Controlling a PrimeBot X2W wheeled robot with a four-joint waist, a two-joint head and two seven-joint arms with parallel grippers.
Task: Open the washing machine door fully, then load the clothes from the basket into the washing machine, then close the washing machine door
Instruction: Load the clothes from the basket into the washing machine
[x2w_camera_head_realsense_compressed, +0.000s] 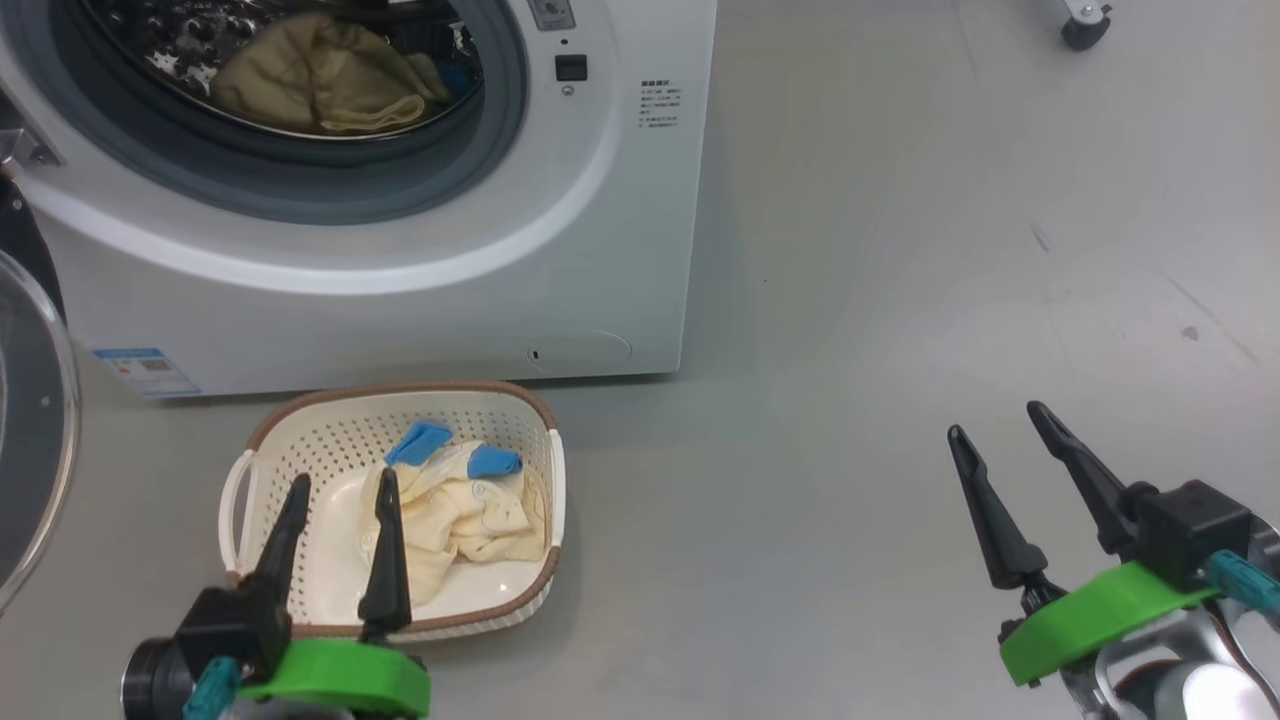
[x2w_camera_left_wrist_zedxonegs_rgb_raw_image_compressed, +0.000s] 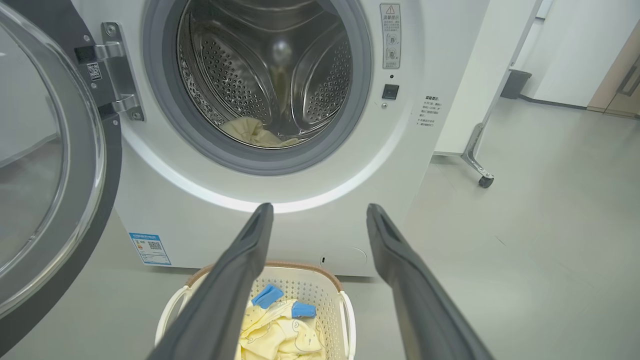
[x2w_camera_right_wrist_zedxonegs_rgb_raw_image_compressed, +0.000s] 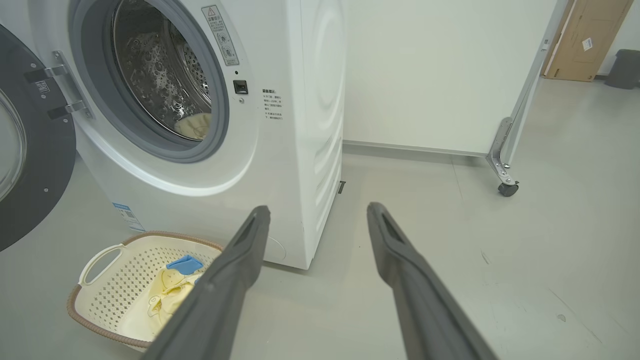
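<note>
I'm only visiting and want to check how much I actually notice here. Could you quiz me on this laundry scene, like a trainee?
1. True or false: the washing machine door stands open.
2. The blue-patched clothes lie: A in the basket, B on the floor, C on top of the machine.
3. Fill in: the left gripper and right gripper both have their fingers ___.
Key: 1 true; 2 A; 3 open.
</note>
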